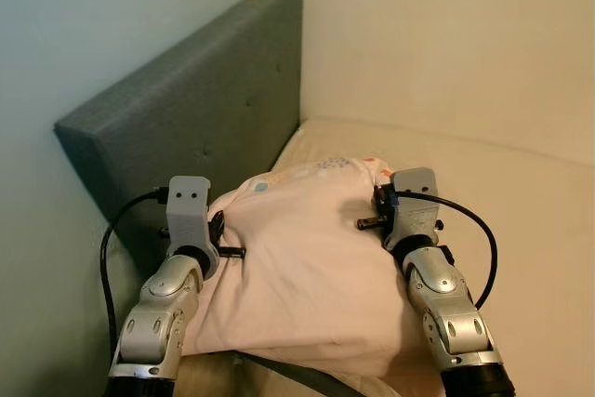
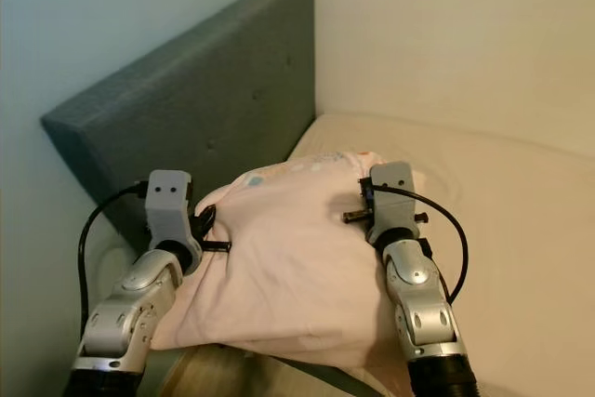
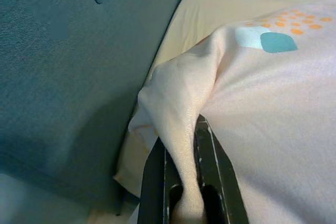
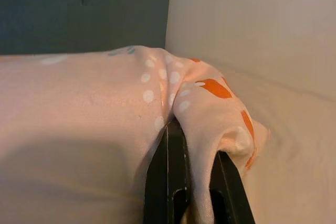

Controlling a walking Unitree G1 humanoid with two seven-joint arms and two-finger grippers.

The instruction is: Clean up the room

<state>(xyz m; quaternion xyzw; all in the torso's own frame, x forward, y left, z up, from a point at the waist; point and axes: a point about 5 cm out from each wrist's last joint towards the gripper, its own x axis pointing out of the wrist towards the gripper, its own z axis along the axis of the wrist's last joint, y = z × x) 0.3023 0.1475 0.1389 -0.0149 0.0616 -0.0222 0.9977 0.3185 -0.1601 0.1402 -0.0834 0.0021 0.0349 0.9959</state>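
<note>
Pillow: pale pink case, soft and puffy, creased where it is gripped; you can see small white dots, orange patches and a pair of blue-green squares printed near its far end; it sits over the bed, at the head end, just beside the headboard, whether it rests on the mattress or hangs slightly above it you cannot tell from these views.

Left tool: you have it at the pillow's left edge, the side nearest the headboard; its two black fingers are pinching a bunched fold of the pink fabric, which runs down between them.

Right tool: at the pillow's right far corner; fingers pressed onto a gathered lump of the case, the orange-marked corner bulging over them.

Both silver arms reach forward from the bottom of the head views, one on each side of the pillow; a black cable loops off each wrist.

Bed: cream sheet, lightly wrinkled, running off to the right.

Headboard: grey-green upholstery with buttoned tufts, upright along the left; pale blue-grey wall behind it; cream wall at the far side, meeting the bed's edge.
</note>
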